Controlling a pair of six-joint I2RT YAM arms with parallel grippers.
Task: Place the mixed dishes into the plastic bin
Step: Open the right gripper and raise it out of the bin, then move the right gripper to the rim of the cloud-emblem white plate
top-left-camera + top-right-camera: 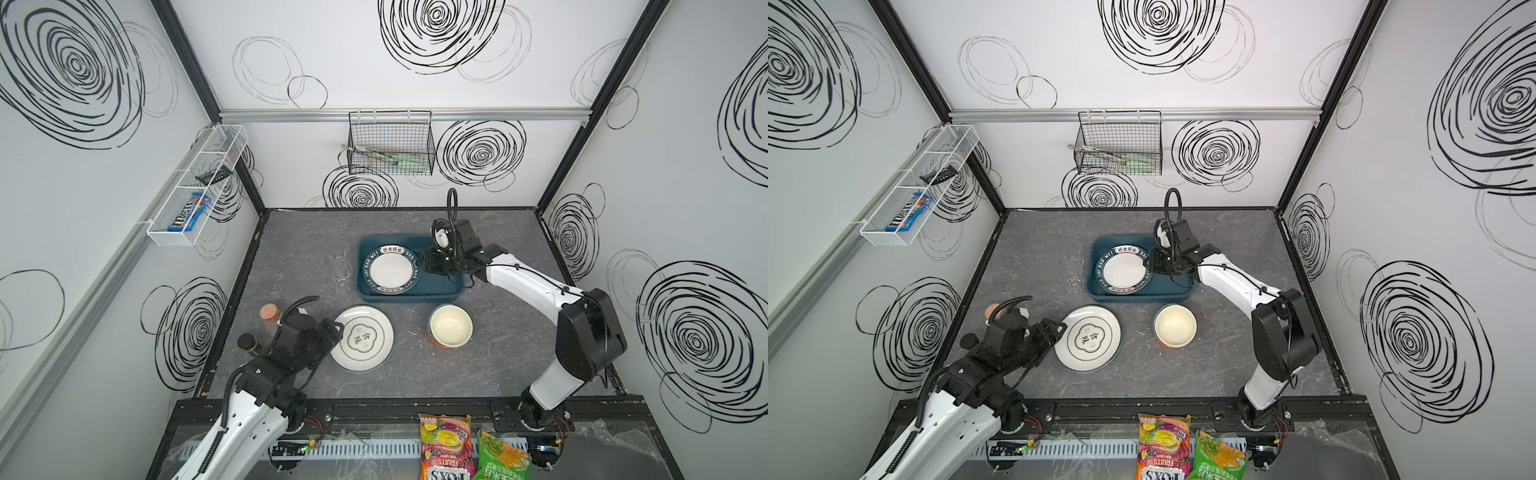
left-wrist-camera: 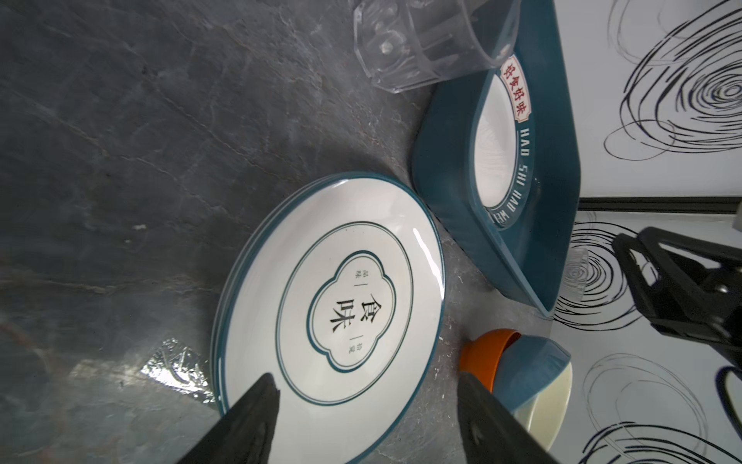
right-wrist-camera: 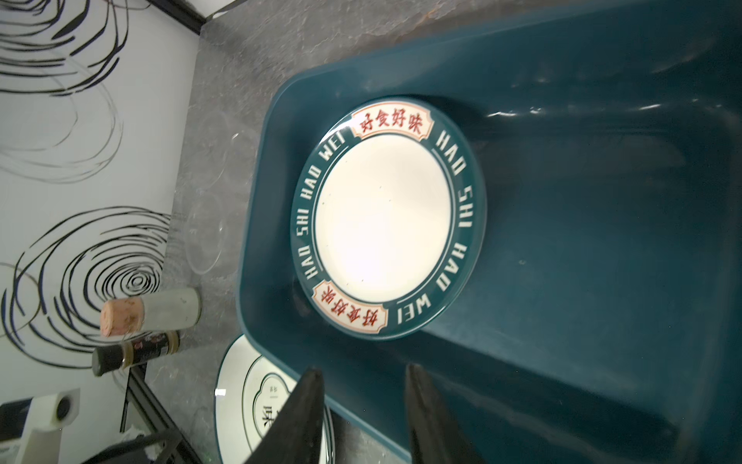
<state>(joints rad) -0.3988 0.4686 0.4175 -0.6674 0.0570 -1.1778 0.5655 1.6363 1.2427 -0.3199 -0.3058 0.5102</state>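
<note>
— Where are the dishes?
— The plate with letters (image 1: 390,270) lies in the plastic bin (image 1: 409,293). The white plate (image 1: 361,338) and the bowls (image 1: 451,326) sit on the desk (image 1: 519,353), just in front of the bin.
— And your tools?
— My left tool (image 2: 364,375) is wide open by the white plate's edge. My right tool (image 3: 364,368) hangs over the bin, open, holding nothing.

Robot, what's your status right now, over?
Left tool open, at white plate. Right tool open, empty, over bin. Teal-rimmed plate in bin; bowls, tumblers outside. Nothing blocking.
</note>
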